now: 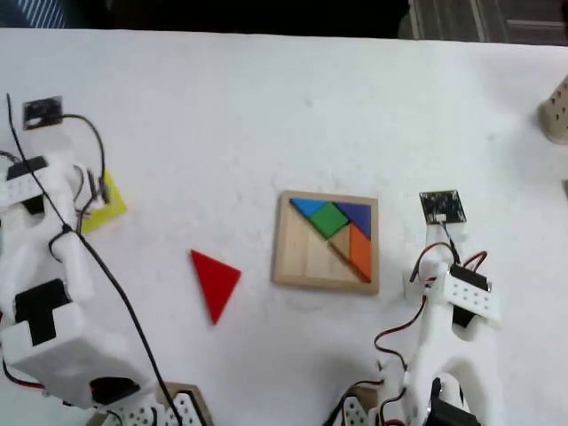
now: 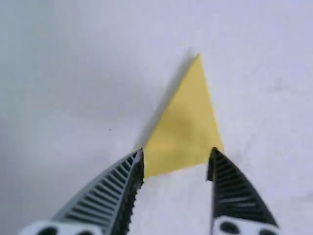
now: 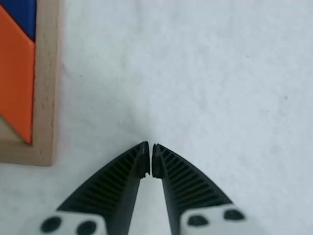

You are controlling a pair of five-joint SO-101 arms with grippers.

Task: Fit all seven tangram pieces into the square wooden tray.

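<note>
The square wooden tray (image 1: pixel 282 257) sits at the table's middle. It holds a light blue, a green, a dark blue, an orange and a small brown piece. A red triangle (image 1: pixel 215 282) lies flat on the table left of the tray. At the far left a yellow triangle (image 2: pixel 186 127) lies on the table, partly under the left arm (image 1: pixel 44 204) in the high view. My left gripper (image 2: pixel 176 155) is open over the triangle's near edge, one fingertip at each end. My right gripper (image 3: pixel 150 159) is shut and holds nothing. It is just off the tray's corner (image 3: pixel 46 98), near the orange piece (image 3: pixel 14 83).
Black cables (image 1: pixel 106 266) trail over the left arm and down to the table's front edge. A beige perforated object (image 1: pixel 555 111) stands at the right edge. White table lies open behind the tray and between it and the red triangle.
</note>
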